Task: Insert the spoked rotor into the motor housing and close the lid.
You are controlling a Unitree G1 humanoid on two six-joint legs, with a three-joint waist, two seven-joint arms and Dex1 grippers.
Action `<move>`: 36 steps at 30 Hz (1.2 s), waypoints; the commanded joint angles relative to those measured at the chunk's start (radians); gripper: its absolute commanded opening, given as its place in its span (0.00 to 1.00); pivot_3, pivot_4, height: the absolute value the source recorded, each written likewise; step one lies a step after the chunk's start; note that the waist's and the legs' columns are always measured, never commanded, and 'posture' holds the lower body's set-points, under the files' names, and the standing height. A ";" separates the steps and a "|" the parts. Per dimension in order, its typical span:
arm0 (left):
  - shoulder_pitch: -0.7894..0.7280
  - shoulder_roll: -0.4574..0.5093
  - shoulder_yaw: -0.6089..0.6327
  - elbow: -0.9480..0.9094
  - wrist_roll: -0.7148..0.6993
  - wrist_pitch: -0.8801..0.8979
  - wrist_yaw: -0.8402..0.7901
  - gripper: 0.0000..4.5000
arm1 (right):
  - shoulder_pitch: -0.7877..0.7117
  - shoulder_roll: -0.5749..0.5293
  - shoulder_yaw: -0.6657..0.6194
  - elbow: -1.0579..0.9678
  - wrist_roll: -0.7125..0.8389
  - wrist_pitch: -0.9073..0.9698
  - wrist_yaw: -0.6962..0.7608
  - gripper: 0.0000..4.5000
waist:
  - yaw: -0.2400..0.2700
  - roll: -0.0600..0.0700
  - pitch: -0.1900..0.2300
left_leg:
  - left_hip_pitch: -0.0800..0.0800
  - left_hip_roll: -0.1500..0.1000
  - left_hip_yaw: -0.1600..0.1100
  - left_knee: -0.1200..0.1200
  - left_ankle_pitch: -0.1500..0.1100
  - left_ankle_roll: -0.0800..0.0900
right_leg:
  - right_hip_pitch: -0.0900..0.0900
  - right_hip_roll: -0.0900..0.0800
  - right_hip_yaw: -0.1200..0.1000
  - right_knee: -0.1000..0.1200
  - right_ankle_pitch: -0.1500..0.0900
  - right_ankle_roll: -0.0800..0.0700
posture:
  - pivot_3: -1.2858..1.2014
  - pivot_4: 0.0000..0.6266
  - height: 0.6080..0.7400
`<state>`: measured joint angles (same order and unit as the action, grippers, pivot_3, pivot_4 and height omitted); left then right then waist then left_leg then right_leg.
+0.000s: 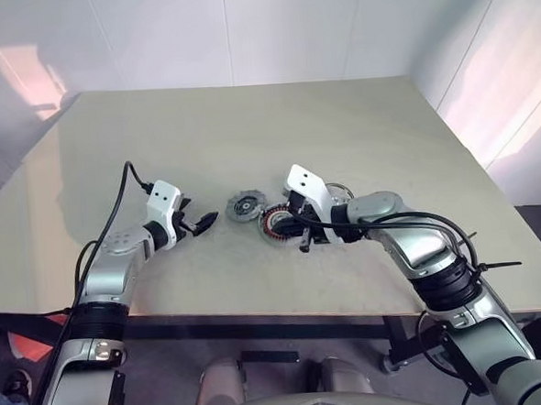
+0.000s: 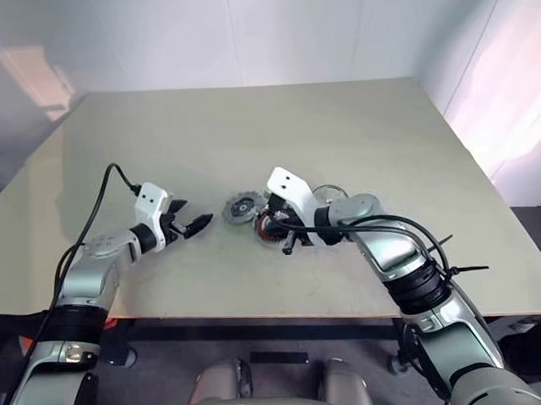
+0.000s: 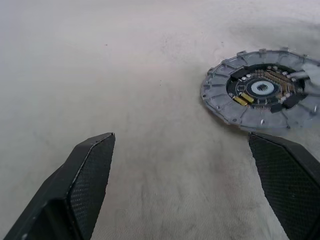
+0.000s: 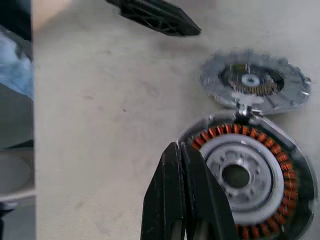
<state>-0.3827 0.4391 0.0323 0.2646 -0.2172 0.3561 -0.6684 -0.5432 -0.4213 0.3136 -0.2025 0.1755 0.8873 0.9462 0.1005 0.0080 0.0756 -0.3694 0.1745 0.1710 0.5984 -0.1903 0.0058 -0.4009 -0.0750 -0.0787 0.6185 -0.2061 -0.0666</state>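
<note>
The lid [image 1: 246, 206] lies flat at frame centre just right of my spread-open left gripper [image 1: 201, 224], nearer it than my empty, pinched-together right gripper [image 4: 187, 200], which hovers over the housing [image 4: 248, 185] where the rotor [image 4: 239, 176] is not yet seated.

Beige table [image 1: 358, 133], lid [image 1: 246, 206] lying flat, touching motor housing [image 4: 295, 200] beside it
</note>
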 commanded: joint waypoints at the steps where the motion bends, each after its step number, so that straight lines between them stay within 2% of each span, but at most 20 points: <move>1: -0.033 0.019 0.018 0.002 0.003 -0.028 -0.003 1.00 | -0.038 -0.001 -0.052 -0.070 0.072 0.031 0.002 0.05 | 0.000 0.000 0.000 | 0.000 0.000 0.000 0.000 0.000 0.000 | 0.000 0.000 0.000 0.000 0.000 0.000 | 0.52 0.00 1.00; 3: -0.037 0.018 0.018 0.009 0.004 -0.032 -0.003 1.00 | -0.041 -0.002 -0.056 -0.079 0.083 0.037 -0.015 0.14 | 0.001 0.000 0.000 | 0.001 0.000 0.000 0.000 0.000 0.000 | 0.001 0.000 0.000 0.000 0.000 0.001 | 0.52 0.00 1.00; 6: -0.042 0.017 0.017 0.019 0.005 -0.039 -0.004 1.00 | -0.061 0.003 -0.072 -0.083 0.090 0.051 -0.057 0.37 | 0.001 0.000 0.000 | 0.002 0.000 0.000 0.000 0.000 0.000 | 0.002 0.000 0.000 0.000 -0.001 0.002 | 0.52 0.00 1.00; 9: -0.046 0.013 0.015 0.026 0.006 -0.044 -0.003 1.00 | -0.104 0.028 -0.136 -0.032 0.099 0.077 -0.131 0.37 | 0.001 0.000 0.000 | 0.002 0.000 0.000 0.000 0.000 -0.001 | 0.002 0.000 0.000 0.000 -0.001 0.002 | 0.52 0.00 1.00; 14: -0.047 -0.004 0.009 0.022 0.001 -0.037 -0.001 1.00 | -0.172 0.018 -0.316 0.202 0.058 0.003 -0.308 0.37 | 0.005 -0.002 -0.001 | 0.003 -0.001 0.000 0.000 0.001 -0.001 | 0.003 0.000 0.000 0.000 -0.001 0.002 | 0.52 0.00 1.00; 18: -0.052 -0.014 0.007 0.022 -0.006 -0.031 -0.011 1.00 | -0.141 -0.085 -0.400 0.288 0.028 -0.091 -0.352 0.37 | 0.016 -0.002 -0.001 | 0.001 -0.003 0.000 0.000 0.002 -0.003 | 0.003 -0.002 0.000 -0.001 0.000 0.000 | 0.52 0.00 1.00; 21: -0.077 -0.021 -0.007 0.054 0.005 -0.040 -0.021 1.00 | -0.055 -0.195 -0.451 0.305 -0.006 -0.142 -0.367 0.37 | 0.028 -0.002 -0.001 | 0.001 -0.002 0.000 0.000 0.002 -0.003 | 0.002 -0.001 0.000 -0.001 0.002 -0.003 | 0.52 0.00 1.00; 24: -0.099 -0.030 -0.019 0.079 0.011 -0.048 -0.033 1.00 | 0.023 -0.273 -0.449 0.319 -0.058 -0.195 -0.392 0.37 | 0.029 -0.001 -0.001 | 0.000 -0.003 0.000 -0.001 0.001 -0.002 | 0.003 -0.001 0.000 -0.001 0.001 -0.001 | 0.52 0.00 1.00; 27: -0.112 -0.034 -0.026 0.098 0.015 -0.056 -0.041 1.00 | 0.064 -0.295 -0.456 0.309 -0.050 -0.204 -0.388 0.37 | 0.021 -0.001 -0.001 | 0.001 -0.003 0.000 -0.001 0.000 0.000 | 0.002 -0.001 0.000 -0.001 -0.001 0.001 | 0.52 0.00 1.00; 31: -0.132 -0.042 -0.037 0.125 0.022 -0.069 -0.049 1.00 | 0.150 -0.256 -0.411 0.274 -0.035 -0.215 -0.362 0.37 | 0.020 -0.001 -0.001 | 0.003 -0.002 0.000 -0.001 0.000 0.000 | 0.003 -0.001 0.000 -0.001 -0.003 0.006 | 0.52 0.00 1.00; 36: -0.128 -0.040 -0.032 0.122 0.025 -0.070 -0.054 1.00 | 0.138 -0.198 -0.373 0.312 -0.052 -0.241 -0.379 0.37 | 0.022 0.000 -0.002 | 0.003 -0.002 0.000 0.000 0.000 0.000 | 0.003 -0.001 0.000 -0.001 -0.003 0.005 | 0.52 0.00 1.00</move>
<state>-0.4919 0.3884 -0.0084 0.4041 -0.1929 0.3051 -0.7161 -0.3755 -0.6172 -0.0549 0.1212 0.1258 0.6755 0.5731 0.1226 0.0077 0.0739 -0.3669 0.1723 0.1713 0.5981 -0.1902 0.0061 -0.3980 -0.0761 -0.0785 0.6175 -0.2090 -0.0613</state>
